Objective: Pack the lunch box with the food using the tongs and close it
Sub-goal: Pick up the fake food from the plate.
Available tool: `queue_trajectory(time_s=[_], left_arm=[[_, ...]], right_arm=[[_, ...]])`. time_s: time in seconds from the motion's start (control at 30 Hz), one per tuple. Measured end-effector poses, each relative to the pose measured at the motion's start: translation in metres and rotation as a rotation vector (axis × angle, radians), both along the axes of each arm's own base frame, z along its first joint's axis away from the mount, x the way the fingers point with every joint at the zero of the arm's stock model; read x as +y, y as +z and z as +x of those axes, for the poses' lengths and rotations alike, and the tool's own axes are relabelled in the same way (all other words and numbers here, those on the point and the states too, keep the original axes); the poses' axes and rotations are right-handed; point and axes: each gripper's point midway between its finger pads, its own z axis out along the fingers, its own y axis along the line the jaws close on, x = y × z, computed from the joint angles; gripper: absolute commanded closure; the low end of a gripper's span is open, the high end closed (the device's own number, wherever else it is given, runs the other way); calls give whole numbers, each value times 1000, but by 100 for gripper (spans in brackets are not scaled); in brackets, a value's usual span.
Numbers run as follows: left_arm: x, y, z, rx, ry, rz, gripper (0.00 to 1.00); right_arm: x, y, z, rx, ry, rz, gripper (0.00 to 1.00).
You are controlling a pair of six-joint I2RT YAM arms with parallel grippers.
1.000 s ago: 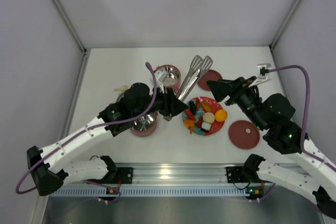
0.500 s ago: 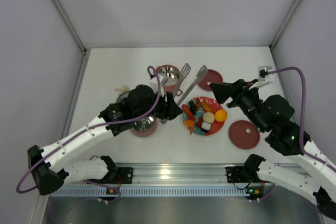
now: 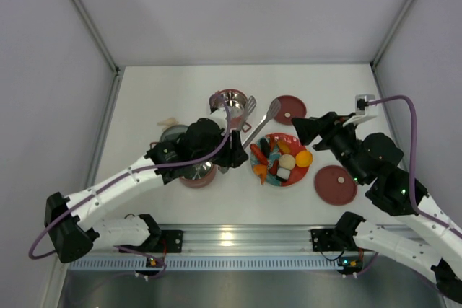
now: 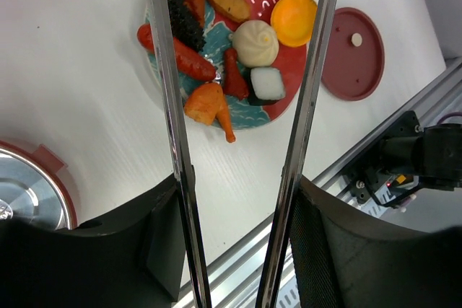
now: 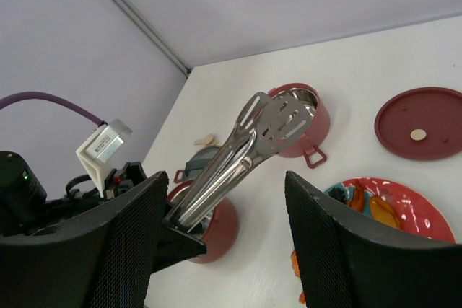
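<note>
My left gripper (image 3: 234, 151) is part open, holding the tongs (image 3: 254, 122); their two silvery arms (image 4: 170, 106) spread in a V up and to the right, their heads above the far pot and the plate's far edge. In the left wrist view the tong arms frame the food (image 4: 216, 55): a red sausage, an orange ball (image 4: 294, 19), a white lump (image 4: 254, 42), a carrot (image 4: 209, 102). One lunch box pot (image 3: 229, 100) stands far, another (image 3: 196, 172) lies partly under my left arm. Maroon lids (image 3: 289, 109) (image 3: 336, 184) lie flat. My right gripper (image 3: 307, 131) is open and empty, right of the tongs (image 5: 245, 146).
The food lies on a red plate with a teal flower (image 3: 294, 178). A small grey round dish (image 3: 173, 133) and a pale scrap (image 3: 167, 122) sit left of the pots. White walls enclose the table; the metal rail (image 3: 238, 239) runs along the near edge.
The tong arms have sprung apart from nearly together to a wide V. My left gripper has shifted slightly left. My right gripper has drawn back a little to the right.
</note>
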Motion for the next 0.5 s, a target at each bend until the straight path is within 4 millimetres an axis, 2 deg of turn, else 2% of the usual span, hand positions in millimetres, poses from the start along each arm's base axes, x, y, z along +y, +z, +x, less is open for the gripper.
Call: queue_trajectory(time_s=[0.33, 0.5], left_arm=[[5, -35, -2, 62, 4, 95, 43], [3, -52, -12, 96, -23, 151, 43]], right_arm=[[-8, -10, 0, 10, -28, -23, 35], [-10, -18, 1, 22, -44, -37, 35]])
